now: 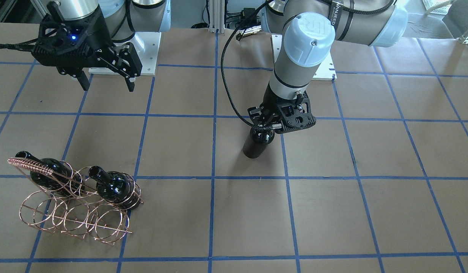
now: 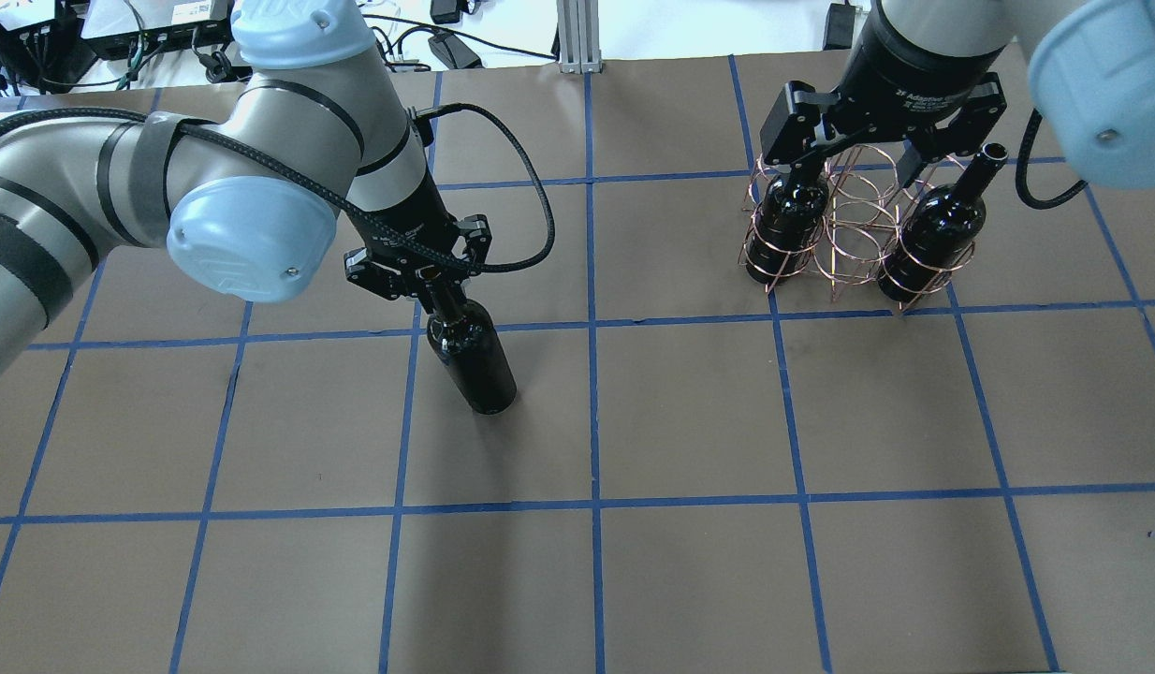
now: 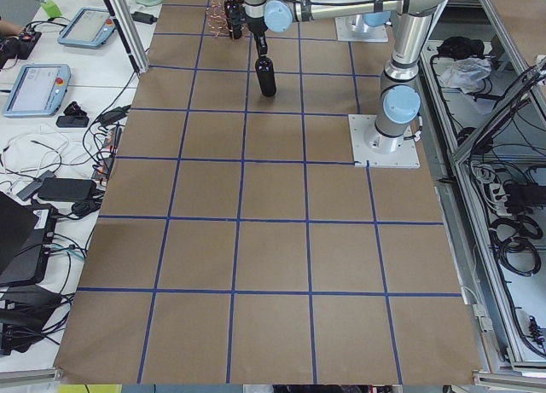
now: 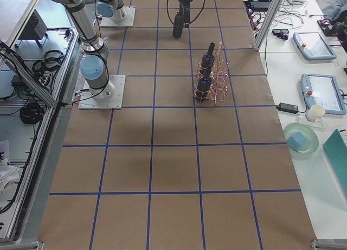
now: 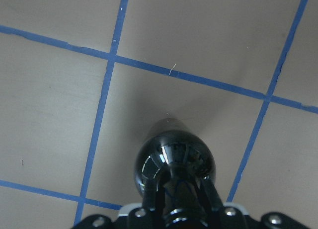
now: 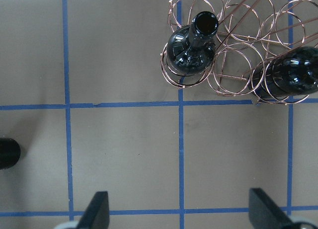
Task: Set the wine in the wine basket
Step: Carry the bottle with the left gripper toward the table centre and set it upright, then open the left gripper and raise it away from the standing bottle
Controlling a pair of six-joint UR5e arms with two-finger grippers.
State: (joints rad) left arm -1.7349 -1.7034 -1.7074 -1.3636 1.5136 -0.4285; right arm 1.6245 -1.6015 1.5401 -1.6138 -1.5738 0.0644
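The wine bottle (image 2: 475, 360) is glossy near-black and upright, left of the table's middle; it also shows in the front view (image 1: 256, 146) and the left wrist view (image 5: 174, 159). My left gripper (image 2: 428, 281) is shut on its neck from above. I cannot tell whether its base touches the table. The copper wire wine basket (image 2: 854, 253) stands at the far right and holds two identical bottles (image 2: 793, 211) (image 2: 943, 225) in its outer rings. The middle ring is free. My right gripper (image 2: 854, 168) hangs open and empty above the basket; the right wrist view shows its fingers (image 6: 99, 211) spread wide.
Brown paper with a blue tape grid covers the table (image 2: 690, 421). The basket's coil-wrapped handle (image 1: 29, 165) rises beside the two bottles. The arm bases (image 1: 143, 45) stand on white plates at the robot's edge. Tablets and cables lie off the table's sides.
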